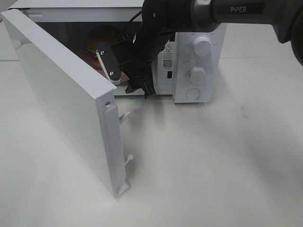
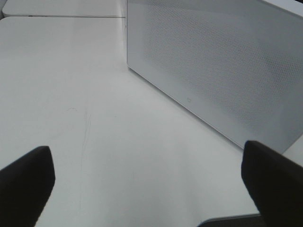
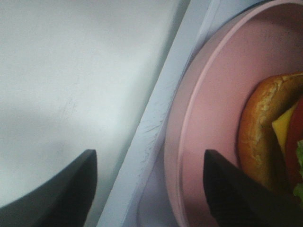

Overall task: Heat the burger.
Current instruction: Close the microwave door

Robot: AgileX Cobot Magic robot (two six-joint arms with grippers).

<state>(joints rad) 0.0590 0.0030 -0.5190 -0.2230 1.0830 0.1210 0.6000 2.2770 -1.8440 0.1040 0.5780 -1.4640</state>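
Both grippers have fingers apart, gripping nothing: right gripper (image 3: 150,156) at microwave (image 1: 199,56) mouth over pink plate (image 3: 213,118) rim, left gripper (image 2: 147,149) above table (image 2: 71,94) beside open door (image 1: 61,99). On that plate, inside microwave, sits burger (image 3: 265,127).

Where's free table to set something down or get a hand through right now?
Free: table right of the open door, in front of the control panel; also table outside the door, by the left gripper. Crowded: microwave opening, filled by the right gripper, plate and burger.
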